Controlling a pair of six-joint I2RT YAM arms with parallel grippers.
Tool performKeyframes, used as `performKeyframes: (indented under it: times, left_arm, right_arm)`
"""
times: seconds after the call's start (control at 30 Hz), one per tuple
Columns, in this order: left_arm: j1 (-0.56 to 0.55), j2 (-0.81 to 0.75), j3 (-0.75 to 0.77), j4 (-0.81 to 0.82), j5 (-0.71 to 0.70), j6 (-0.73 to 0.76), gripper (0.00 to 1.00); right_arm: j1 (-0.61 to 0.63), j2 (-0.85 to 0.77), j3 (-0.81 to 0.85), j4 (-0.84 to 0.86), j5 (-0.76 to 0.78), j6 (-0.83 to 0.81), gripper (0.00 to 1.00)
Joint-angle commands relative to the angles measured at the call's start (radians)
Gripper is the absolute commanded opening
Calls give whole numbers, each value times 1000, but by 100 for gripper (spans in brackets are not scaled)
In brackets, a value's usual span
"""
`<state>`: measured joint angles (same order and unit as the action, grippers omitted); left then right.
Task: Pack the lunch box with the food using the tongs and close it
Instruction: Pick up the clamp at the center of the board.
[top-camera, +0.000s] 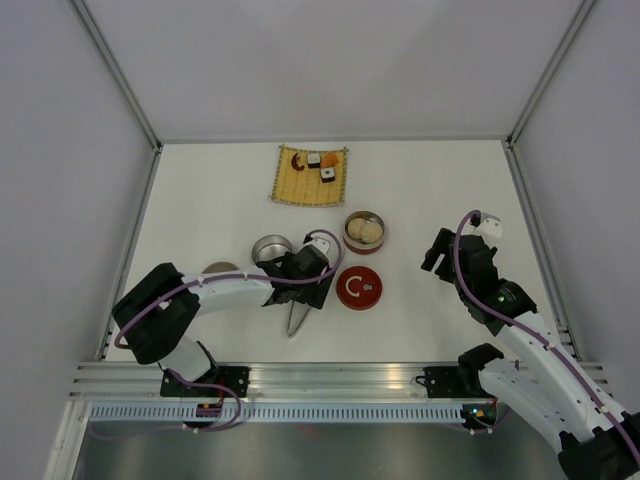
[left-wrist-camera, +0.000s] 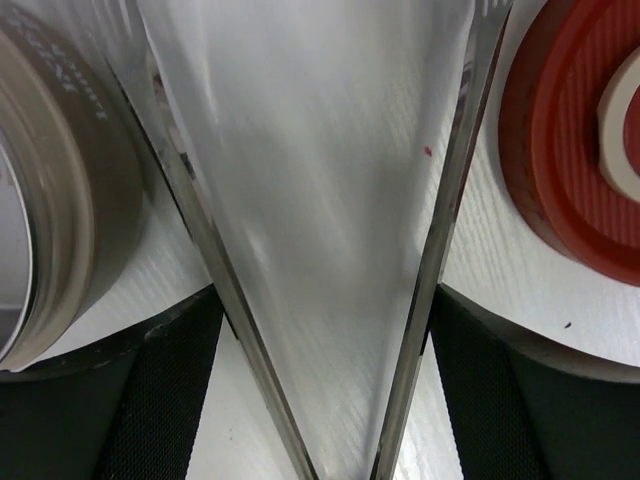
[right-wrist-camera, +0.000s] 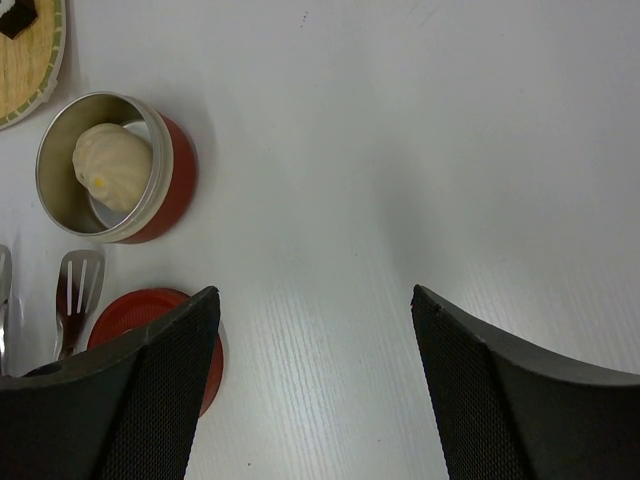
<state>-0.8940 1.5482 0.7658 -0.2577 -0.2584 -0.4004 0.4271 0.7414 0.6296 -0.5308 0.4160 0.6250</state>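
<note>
The silver tongs (top-camera: 298, 318) lie on the table in a narrow V, with their joined end toward the arm bases. My left gripper (top-camera: 303, 283) straddles them. In the left wrist view its pads (left-wrist-camera: 190, 350) stand wide apart, outside both tong arms (left-wrist-camera: 205, 230). The lunch box's red tin (top-camera: 380, 232) holds white buns (top-camera: 364, 230); one bun (right-wrist-camera: 112, 165) shows in the right wrist view. Its red lid (top-camera: 358, 289) lies flat beside the tongs. More food (top-camera: 327, 174) sits on the bamboo mat (top-camera: 290, 185). My right gripper (right-wrist-camera: 315, 300) hangs open over bare table.
A silver tin (top-camera: 271, 247) stands just left of my left gripper and shows at the edge of the left wrist view (left-wrist-camera: 60, 200). A grey lid (top-camera: 220, 268) peeks out behind the left arm. White walls close the table at the back and sides.
</note>
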Motion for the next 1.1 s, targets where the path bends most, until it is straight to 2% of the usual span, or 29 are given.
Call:
performKeyframes:
  times: [0.0,0.13,0.2,0.47,0.63,0.8,0.93,1.07]
  left_arm:
    - [-13,56,12,28,-5,9,86]
    - [-16,84,10,32,4,-17,75]
    - [-16,89,9,32,8,-34,65]
    - [-16,73,4,21,13,-48,48]
    - [-17,32,-6,14,1,-46,45]
    - [-17,-63,30,-43,-2,-29,44]
    - [-17,-187,43,-67,19,-15,44]
    - [-17,-247,58,-110,30,-8,45]
  right_arm:
    - [-4,3,-1,23,4,8,84]
    - [-4,9,-4,29,3,10,84]
    - [-4,12,-4,31,1,10,84]
    - [-4,12,-5,34,-2,12,84]
    - [-4,19,-14,52,-57,24,84]
    - [-4,62,-25,144,-310,16,81]
    - [-4,98,-18,176,-371,4,82]
    - [-2,125,-10,186,-404,13,82]
